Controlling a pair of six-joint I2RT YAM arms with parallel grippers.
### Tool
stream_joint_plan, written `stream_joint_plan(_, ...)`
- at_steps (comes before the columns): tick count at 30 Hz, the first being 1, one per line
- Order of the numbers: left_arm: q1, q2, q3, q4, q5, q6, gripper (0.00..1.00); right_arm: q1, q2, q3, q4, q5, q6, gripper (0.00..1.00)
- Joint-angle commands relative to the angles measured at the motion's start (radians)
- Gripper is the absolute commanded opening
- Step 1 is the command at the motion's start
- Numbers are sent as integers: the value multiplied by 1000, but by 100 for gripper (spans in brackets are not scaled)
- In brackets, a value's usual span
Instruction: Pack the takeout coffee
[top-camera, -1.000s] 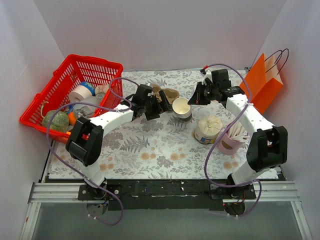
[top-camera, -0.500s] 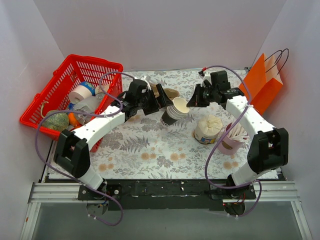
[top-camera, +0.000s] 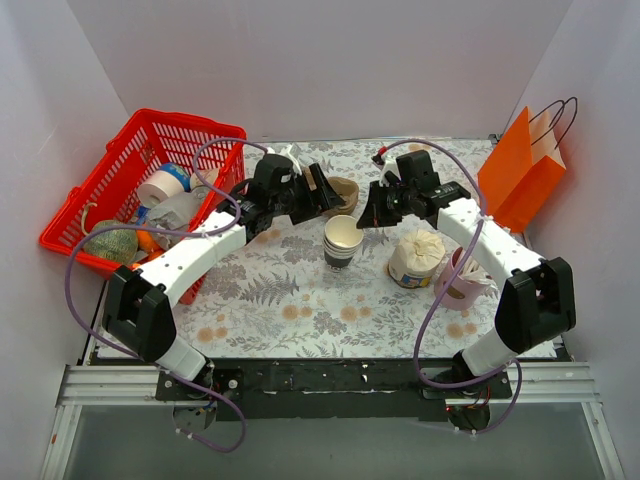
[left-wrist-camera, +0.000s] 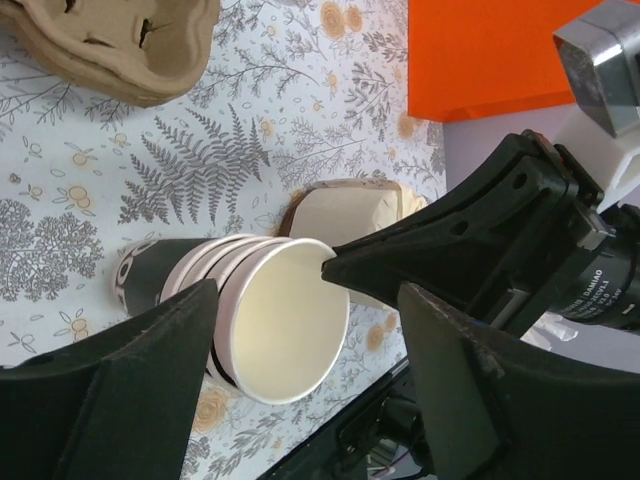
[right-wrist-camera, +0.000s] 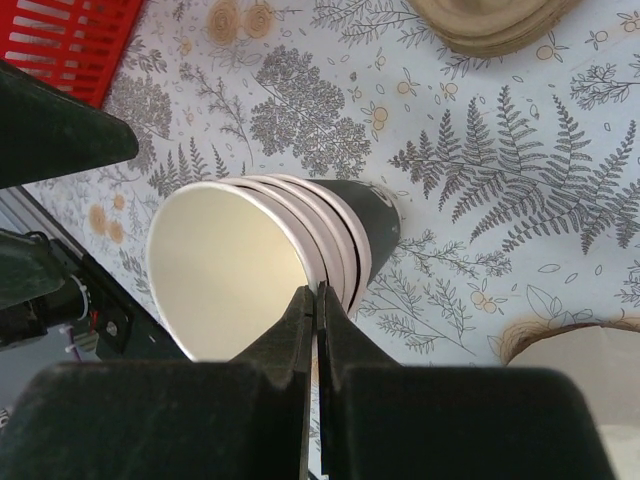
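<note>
Above mid-table the right gripper holds a stack of paper cups, mouth up. The left gripper is open, above the stack's top. The right gripper is pinched shut, tips right at the stack's rim. A cardboard carrier sits just behind the stack. The lidded takeout coffee — can't pick it out.
</note>
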Motion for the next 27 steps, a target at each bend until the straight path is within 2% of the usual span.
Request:
stream_joint_plan(1, -24, -21, -3, -61, -88, 30, 62, 20, -43, -5, 21, 36, 18, 1)
stream_joint_plan(3, -33, -13, 18, -112, -113, 52, 58, 31, -41, -5, 19, 47, 22, 1)
stream_joint_plan(8, -59, 15, 45, -185, -148, 93, 56, 45, -43, -2, 21, 57, 24, 1)
stream_joint_plan(10, -64, 27, 63, -227, -167, 98, 51, 49, -45, -1, 19, 64, 22, 1)
stream_joint_plan(12, -69, 35, 63, -231, -162, 101, 40, 51, -46, -1, 16, 65, 18, 1)
stream_joint_plan(16, -82, 44, 74, -233, -169, 107, 32, 55, -43, -2, 13, 61, 16, 1)
stream_joint_plan(22, -93, 70, 104, -282, -202, 124, 29, 63, -55, -4, 15, 50, 16, 1)
stream_joint_plan(25, -95, 79, 118, -297, -201, 138, 19, 65, -58, -7, 19, 19, 15, 1)
stream_joint_plan(27, -95, 85, 124, -307, -202, 147, 8, 63, -63, -11, 30, -20, 18, 1)
